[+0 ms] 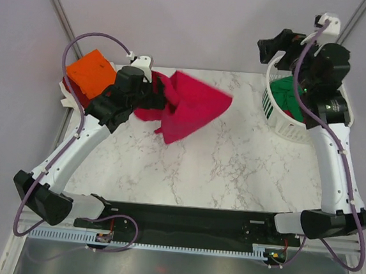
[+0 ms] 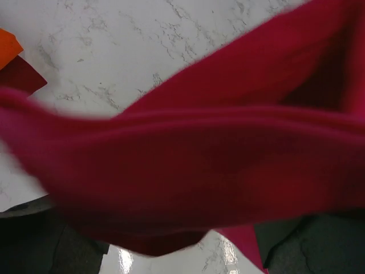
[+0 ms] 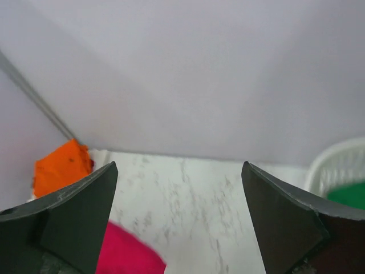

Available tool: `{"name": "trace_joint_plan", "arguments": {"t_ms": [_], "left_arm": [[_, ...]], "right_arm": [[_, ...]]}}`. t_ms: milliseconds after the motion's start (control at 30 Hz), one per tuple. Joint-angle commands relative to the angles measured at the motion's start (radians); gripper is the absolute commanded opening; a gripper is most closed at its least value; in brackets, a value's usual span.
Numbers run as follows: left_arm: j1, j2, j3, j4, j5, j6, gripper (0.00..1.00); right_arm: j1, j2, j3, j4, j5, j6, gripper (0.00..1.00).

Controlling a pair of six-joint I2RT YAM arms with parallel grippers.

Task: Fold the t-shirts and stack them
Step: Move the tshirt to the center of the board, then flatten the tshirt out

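At the near edge of the table, between the two arm bases, the marble lay open right across its middle, with free room out to the right side. Beyond that stretch, toward the far left, the crimson-red t-shirt hung bunched and blurred, one pointed corner reaching right toward the table's centre and a lower fold close over the marble. The left fingers were spread wide with the cloth draped across them; they pinched nothing. Just behind, at the far left corner by the wall, the orange t-shirt sat folded on the dark red t-shirt, their edges near the table's rim. At the far right corner the white basket held the green t-shirt. Above it the right fingers stood fully apart and empty, facing the back wall.
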Motion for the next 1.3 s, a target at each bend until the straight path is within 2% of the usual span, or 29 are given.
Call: {"name": "trace_joint_plan", "arguments": {"t_ms": [0, 133, 200, 233, 367, 400, 467, 567, 733, 800, 833, 967, 1067, 1267], "left_arm": [[-0.004, -0.083, 0.007, 0.024, -0.019, 0.041, 0.91], [-0.004, -0.109, -0.005, 0.024, -0.019, 0.041, 0.91], [-0.004, -0.105, -0.025, 0.025, -0.044, 0.047, 0.92], [-0.004, -0.112, -0.04, -0.332, -0.181, -0.062, 0.92], [0.002, -0.161, -0.16, -0.328, -0.258, -0.1, 0.94], [0.005, -0.162, -0.184, -0.325, -0.275, -0.103, 0.95], [0.016, -0.162, -0.203, -0.316, -0.282, -0.106, 0.95], [0.06, -0.165, -0.235, -0.293, -0.301, -0.103, 0.95], [0.245, -0.258, -0.318, -0.219, -0.192, -0.16, 0.95], [0.284, -0.322, -0.386, -0.188, -0.178, -0.18, 0.95], [0.298, -0.342, -0.402, -0.174, -0.18, -0.181, 0.94], [0.336, -0.408, -0.413, -0.171, -0.259, -0.195, 0.94], [0.393, -0.444, -0.419, -0.159, -0.244, -0.203, 0.94], [0.407, -0.451, -0.43, -0.15, -0.221, -0.189, 0.94]], "right_arm": [[-0.007, 0.059, -0.169, -0.218, 0.306, 0.084, 0.98], [0.019, 0.086, -0.337, -0.233, 0.155, 0.105, 0.98], [0.11, 0.088, -0.382, -0.223, 0.154, 0.104, 0.98], [0.21, 0.09, -0.417, -0.212, 0.156, 0.095, 0.98], [0.451, 0.128, -0.443, -0.19, 0.199, 0.067, 0.98], [0.558, 0.151, -0.447, -0.18, 0.22, 0.067, 0.98], [0.665, 0.18, -0.459, -0.154, 0.236, 0.085, 0.98], [0.749, 0.267, -0.431, -0.108, 0.219, 0.11, 0.98], [0.809, 0.465, -0.284, -0.097, 0.208, 0.101, 0.95], [0.816, 0.552, -0.238, -0.121, 0.208, 0.091, 0.93], [0.817, 0.577, -0.197, -0.129, 0.208, 0.09, 0.88], [0.845, 0.689, -0.103, -0.155, 0.207, 0.069, 0.84], [0.851, 0.79, 0.0, -0.198, 0.249, 0.059, 0.84], [0.851, 0.91, 0.121, -0.253, 0.375, 0.038, 0.76]]}}
